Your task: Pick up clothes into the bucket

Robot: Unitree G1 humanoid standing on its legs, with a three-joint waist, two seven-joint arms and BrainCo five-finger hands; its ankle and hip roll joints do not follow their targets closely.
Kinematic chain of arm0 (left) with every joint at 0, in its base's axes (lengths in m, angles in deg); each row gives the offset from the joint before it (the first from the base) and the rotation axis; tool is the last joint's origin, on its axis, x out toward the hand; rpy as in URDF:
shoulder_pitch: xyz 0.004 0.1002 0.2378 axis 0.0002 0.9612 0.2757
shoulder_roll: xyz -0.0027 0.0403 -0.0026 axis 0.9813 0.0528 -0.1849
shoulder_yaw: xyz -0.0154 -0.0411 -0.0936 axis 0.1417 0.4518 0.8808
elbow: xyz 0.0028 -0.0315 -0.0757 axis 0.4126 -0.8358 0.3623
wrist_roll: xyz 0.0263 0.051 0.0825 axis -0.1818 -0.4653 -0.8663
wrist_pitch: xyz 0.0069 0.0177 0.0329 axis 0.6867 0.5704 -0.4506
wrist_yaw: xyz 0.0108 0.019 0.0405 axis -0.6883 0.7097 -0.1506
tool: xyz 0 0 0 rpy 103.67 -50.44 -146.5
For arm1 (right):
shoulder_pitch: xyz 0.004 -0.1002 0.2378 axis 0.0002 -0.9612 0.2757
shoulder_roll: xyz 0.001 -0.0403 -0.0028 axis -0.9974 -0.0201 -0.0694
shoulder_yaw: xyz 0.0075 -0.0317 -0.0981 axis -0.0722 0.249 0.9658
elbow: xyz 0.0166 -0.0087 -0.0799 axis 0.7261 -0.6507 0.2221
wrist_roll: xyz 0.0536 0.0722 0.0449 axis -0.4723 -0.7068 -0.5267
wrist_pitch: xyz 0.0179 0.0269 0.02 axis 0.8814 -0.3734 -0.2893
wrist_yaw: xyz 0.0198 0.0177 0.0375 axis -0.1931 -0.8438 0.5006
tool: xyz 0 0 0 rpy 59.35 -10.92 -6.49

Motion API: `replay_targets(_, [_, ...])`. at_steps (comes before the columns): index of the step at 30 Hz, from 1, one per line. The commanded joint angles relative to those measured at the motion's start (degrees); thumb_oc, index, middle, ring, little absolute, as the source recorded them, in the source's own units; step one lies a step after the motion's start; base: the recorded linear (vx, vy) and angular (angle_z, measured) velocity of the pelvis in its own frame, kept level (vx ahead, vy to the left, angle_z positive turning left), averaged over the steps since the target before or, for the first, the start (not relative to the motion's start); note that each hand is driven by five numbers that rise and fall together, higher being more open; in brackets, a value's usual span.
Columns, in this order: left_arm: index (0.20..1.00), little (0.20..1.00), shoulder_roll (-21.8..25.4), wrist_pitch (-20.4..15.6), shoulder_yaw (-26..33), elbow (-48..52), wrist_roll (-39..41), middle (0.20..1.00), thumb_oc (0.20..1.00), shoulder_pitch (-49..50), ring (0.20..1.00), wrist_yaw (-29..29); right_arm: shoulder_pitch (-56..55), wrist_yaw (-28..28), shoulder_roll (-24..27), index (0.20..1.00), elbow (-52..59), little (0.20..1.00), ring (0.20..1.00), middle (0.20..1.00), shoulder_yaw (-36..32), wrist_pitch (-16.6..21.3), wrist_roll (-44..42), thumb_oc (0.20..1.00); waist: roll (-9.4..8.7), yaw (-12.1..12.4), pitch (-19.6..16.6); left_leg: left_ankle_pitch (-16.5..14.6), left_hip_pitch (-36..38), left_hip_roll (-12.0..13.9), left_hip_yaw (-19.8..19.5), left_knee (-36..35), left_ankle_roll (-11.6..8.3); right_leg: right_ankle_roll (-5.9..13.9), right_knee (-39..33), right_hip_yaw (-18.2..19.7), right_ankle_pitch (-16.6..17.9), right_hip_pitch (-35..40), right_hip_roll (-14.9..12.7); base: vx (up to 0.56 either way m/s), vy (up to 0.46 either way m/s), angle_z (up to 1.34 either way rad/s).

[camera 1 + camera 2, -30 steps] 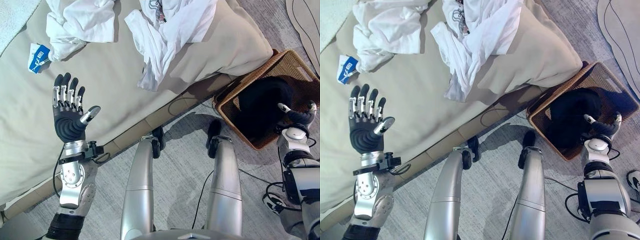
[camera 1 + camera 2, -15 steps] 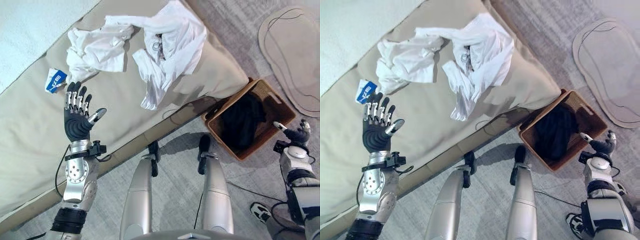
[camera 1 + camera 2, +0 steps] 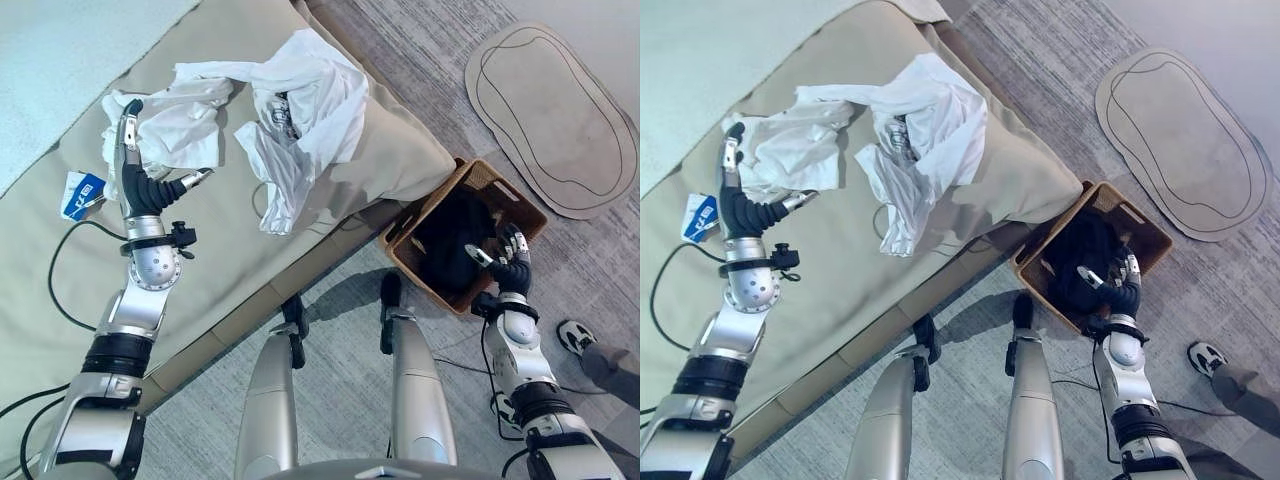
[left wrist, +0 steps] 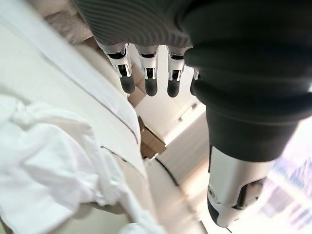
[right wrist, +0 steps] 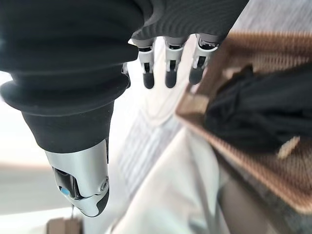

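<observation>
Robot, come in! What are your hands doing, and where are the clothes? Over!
Left hand open, reaching the crumpled white clothes on the beige bed. Right hand open beside the brown woven basket, dark clothing inside. Nothing blocking.

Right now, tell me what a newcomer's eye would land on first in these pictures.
First, the crumpled white clothes heaped on the beige bed, with the left robot hand open and raised beside the smaller white bundle. Next, the brown wicker basket on the grey floor at the bed's corner, already holding dark clothing, with the right robot hand open at its near edge.
</observation>
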Motion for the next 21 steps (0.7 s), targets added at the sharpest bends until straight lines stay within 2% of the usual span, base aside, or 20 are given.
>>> replay_targets(1, [1.0,1.0,5.1,1.1,1.8,-1.0,-4.1,1.0,1.0,-3.1,1.0,3.7,-1.2,2.0,2.3,1.0,6.2,1.0,1.0,1.0,1.5,2.9,2.6,1.0,-1.62,0.2,0.9,3.6,-4.1,1.8,-2.9,-0.8,-2.29,3.95,-5.6,-0.3,5.5,1.5,-3.5,-0.03,0.034,-0.13])
replay_targets(3, [1.0,1.0,6.8,2.2,1.4,-3.3,-5.1,1.0,1.0,-5.4,1.0,5.1,-1.5,3.5,3.4,1.0,9.0,1.0,1.0,1.0,4.3,2.7,4.5,1.0,-2.25,-0.1,1.7,3.5,-5.7,2.0,-2.6,0.2,-2.29,4.16,-5.7,0.0,6.0,0.4,-3.4,-0.03,0.043,-0.15])
replay_targets(5, [1.0,1.0,6.8,2.2,1.3,-3.4,-5.1,1.0,1.0,-5.4,1.0,5.1,-1.5,3.5,3.4,1.0,9.0,1.0,1.0,1.0,4.3,2.6,4.5,1.0,-2.26,-0.1,1.6,3.5,-5.7,2.0,-2.6,0.2,-2.29,4.16,-5.7,0.0,6.0,0.3,-3.4,-0.02,0.021,-0.08])
replay_targets(10, [1.0,1.0,13.5,6.1,-1.7,-8.6,-8.9,1.0,1.0,-11.7,1.0,7.6,-3.6,4.9,5.2,1.0,12.8,1.0,1.0,1.0,6.5,3.0,4.9,1.0,-3.89,-0.4,3.7,3.5,-8.3,2.0,-3.2,1.5,-2.48,4.87,-7.4,-0.9,7.5,-0.2,-3.7,-0.01,0.013,0.0])
replay_targets(11, [1.0,1.0,14.6,6.5,-3.1,-10.0,-9.1,1.0,1.0,-13.6,1.0,8.0,-4.3,5.1,5.4,1.0,13.2,1.0,1.0,1.0,6.5,3.2,4.5,1.0,-4.13,-0.5,3.9,3.4,-8.9,2.0,-3.4,1.9,-2.48,5.02,-7.6,-1.3,7.7,-0.3,-3.9,0.08,0.014,0.03])
replay_targets(12, [1.0,1.0,16.1,7.2,-3.9,-11.8,-9.3,1.0,1.0,-14.8,1.0,8.0,-5.0,5.2,5.7,1.0,13.6,1.0,1.0,1.0,6.5,3.4,4.2,1.0,-4.15,-0.5,3.9,1.6,-8.6,2.3,-4.0,2.2,-2.9,5.63,-7.4,-1.2,6.4,0.3,-3.6,0.0,0.025,0.08])
replay_targets(13, [1.0,1.0,17.1,8.0,-5.0,-11.1,-9.7,1.0,1.0,-16.4,1.0,8.0,-5.8,5.3,5.9,1.0,14.5,1.0,1.0,1.0,6.0,3.5,4.0,1.0,-4.54,-0.5,4.4,3.0,-10.0,1.8,-4.0,2.7,-2.46,5.3,-7.8,-1.7,7.9,-0.4,-4.1,0.08,0.007,0.06])
replay_targets(14, [1.0,1.0,18.1,8.1,-5.8,-12.4,-9.7,1.0,1.0,-17.7,1.0,8.0,-6.2,5.5,6.2,1.0,14.5,1.0,1.0,1.0,6.2,3.6,3.8,1.0,-4.59,-0.5,4.2,1.3,-9.7,2.0,-4.5,3.2,-2.84,5.78,-7.5,-1.6,6.6,0.1,-3.8,-0.07,0.026,0.13])
replay_targets(15, [1.0,1.0,19.2,8.7,-6.8,-12.9,-10.0,1.0,1.0,-19.2,1.0,8.4,-6.6,5.7,5.8,1.0,14.7,1.0,1.0,1.0,5.9,3.8,3.1,1.0,-4.91,-0.6,4.7,2.7,-11.1,1.7,-4.4,3.6,-2.38,5.48,-8.0,-2.0,8.1,-0.5,-4.2,0.08,0.011,0.1])
replay_targets(16, [1.0,1.0,20.3,9.3,-7.6,-13.4,-10.3,1.0,1.0,-20.6,1.0,8.3,-6.9,5.8,6.0,1.0,14.7,1.0,1.0,1.0,6.1,4.0,2.5,1.0,-4.81,-0.6,4.5,0.9,-11.0,2.0,-4.8,4.1,-2.77,6.04,-7.7,-1.9,6.8,-0.2,-4.1,0.02,0.03,0.11])
replay_targets(21, [1.0,1.0,25.0,11.7,-14.9,-20.8,-11.3,1.0,1.0,-28.9,1.0,8.4,-7.3,7.0,6.1,1.0,15.6,1.0,1.0,1.0,7.2,4.5,0.0,1.0,-5.41,-0.9,4.8,0.1,-13.7,2.2,-5.4,6.2,-2.64,6.31,-7.8,-2.8,7.1,-1.0,-4.3,0.03,0.014,0.06])
